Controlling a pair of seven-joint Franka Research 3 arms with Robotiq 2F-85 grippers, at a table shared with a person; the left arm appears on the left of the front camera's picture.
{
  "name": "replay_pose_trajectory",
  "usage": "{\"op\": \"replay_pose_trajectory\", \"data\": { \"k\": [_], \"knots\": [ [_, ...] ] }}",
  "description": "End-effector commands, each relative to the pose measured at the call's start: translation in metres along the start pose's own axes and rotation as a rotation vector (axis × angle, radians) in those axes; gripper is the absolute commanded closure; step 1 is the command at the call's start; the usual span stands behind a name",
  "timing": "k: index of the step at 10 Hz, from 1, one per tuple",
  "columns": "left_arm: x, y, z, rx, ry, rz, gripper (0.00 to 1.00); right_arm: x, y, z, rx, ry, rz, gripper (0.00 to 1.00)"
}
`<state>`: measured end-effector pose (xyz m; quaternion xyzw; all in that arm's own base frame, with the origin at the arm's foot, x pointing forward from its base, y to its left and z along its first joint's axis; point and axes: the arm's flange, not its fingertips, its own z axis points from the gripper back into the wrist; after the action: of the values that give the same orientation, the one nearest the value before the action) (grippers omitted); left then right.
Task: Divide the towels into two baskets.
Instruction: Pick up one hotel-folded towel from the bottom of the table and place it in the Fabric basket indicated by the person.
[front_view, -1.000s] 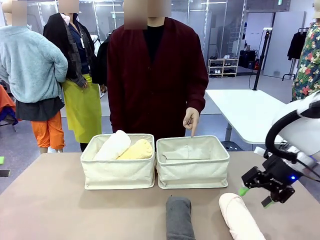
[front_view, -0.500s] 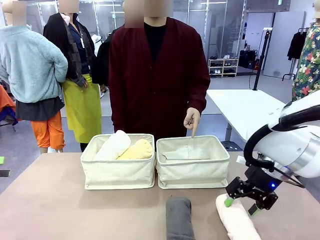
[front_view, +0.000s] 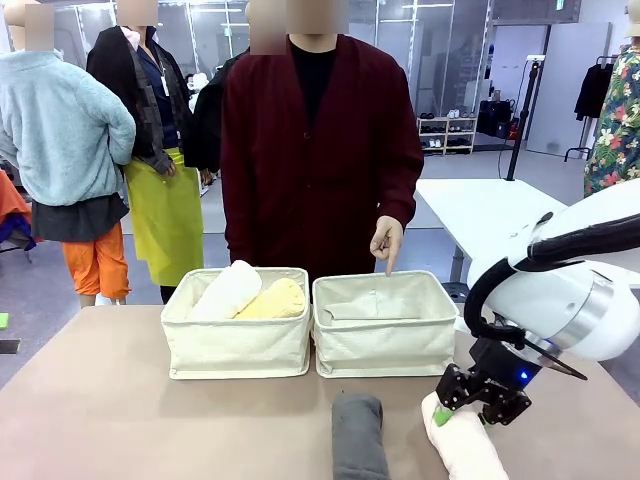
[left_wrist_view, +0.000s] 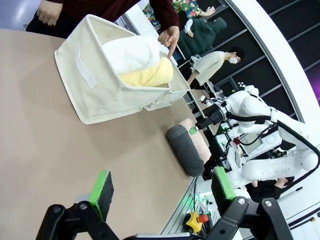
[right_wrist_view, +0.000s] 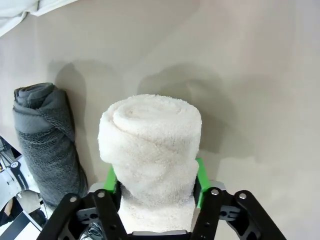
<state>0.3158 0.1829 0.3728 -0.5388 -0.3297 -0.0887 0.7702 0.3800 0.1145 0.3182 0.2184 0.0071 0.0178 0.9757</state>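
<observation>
The right gripper (right_wrist_view: 155, 175) straddles the pale pink towel (right_wrist_view: 150, 135). Its green pads (right_wrist_view: 110, 179) sit one on each side of the roll and press against its flanks, so the jaws are clamped on the towel.

The towel is a thick, looped-pile roll, very pale in colour. Its spiral end faces away from the gripper. It lies lengthwise on the table (right_wrist_view: 250, 75).

Just beside the gripper, on the side toward the left arm, the dark grey towel (right_wrist_view: 45, 135) lies parallel to the held roll. A narrow strip of table separates the two. This roll has a twisted fold across its far end.

Beyond the gripper, further across the table, stands the nearer basket (front_view: 385, 345), cream canvas with a rolled rim. No towel shows inside it. A person's hand (front_view: 385, 240) hangs above its far rim, index finger pointing down.

Touching that basket on its far side from the gripper is the second basket (front_view: 235, 350). It holds the white towel (front_view: 228, 290) and the pale yellow towel (front_view: 272, 299) side by side.

The left gripper (left_wrist_view: 162, 187) hovers above bare table well apart from the towels, jaws spread wide with nothing between the pads.
</observation>
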Motion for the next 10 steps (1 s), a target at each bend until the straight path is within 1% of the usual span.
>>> {"op": "replay_pose_trajectory", "data": {
  "k": [1,2,3,4,5,6,8,9,10],
  "knots": [
    [-0.001,-0.003,0.002,-0.015,-0.017,0.004,0.00,-0.100,-0.023,-0.012,0.019,-0.006,-0.007,1.00],
    [-0.001,-0.003,0.002,-0.015,-0.017,0.004,0.00,-0.102,-0.021,-0.008,0.022,-0.010,-0.003,1.00],
    [-0.001,-0.003,0.002,-0.015,-0.017,0.004,0.00,-0.102,-0.019,-0.004,0.021,-0.018,-0.003,0.93],
    [-0.001,-0.003,0.002,-0.015,-0.017,0.004,0.00,-0.102,-0.016,0.003,0.022,-0.031,0.001,1.00],
    [-0.001,-0.003,0.002,-0.015,-0.017,0.004,0.00,-0.101,-0.008,0.016,0.005,-0.031,0.006,1.00],
    [-0.001,-0.003,0.002,-0.015,-0.017,0.004,0.00,-0.099,0.004,0.033,-0.015,-0.042,0.043,1.00],
    [-0.001,-0.003,0.002,-0.015,-0.017,0.004,0.00,-0.099,0.042,0.064,-0.040,0.002,0.248,1.00],
    [-0.001,-0.003,0.002,-0.015,-0.017,0.004,0.00,-0.100,0.063,0.074,-0.060,0.056,0.388,1.00],
    [-0.001,-0.003,0.002,-0.015,-0.017,0.004,0.00,-0.099,0.083,0.082,-0.056,0.125,0.492,1.00]
  ]
}}
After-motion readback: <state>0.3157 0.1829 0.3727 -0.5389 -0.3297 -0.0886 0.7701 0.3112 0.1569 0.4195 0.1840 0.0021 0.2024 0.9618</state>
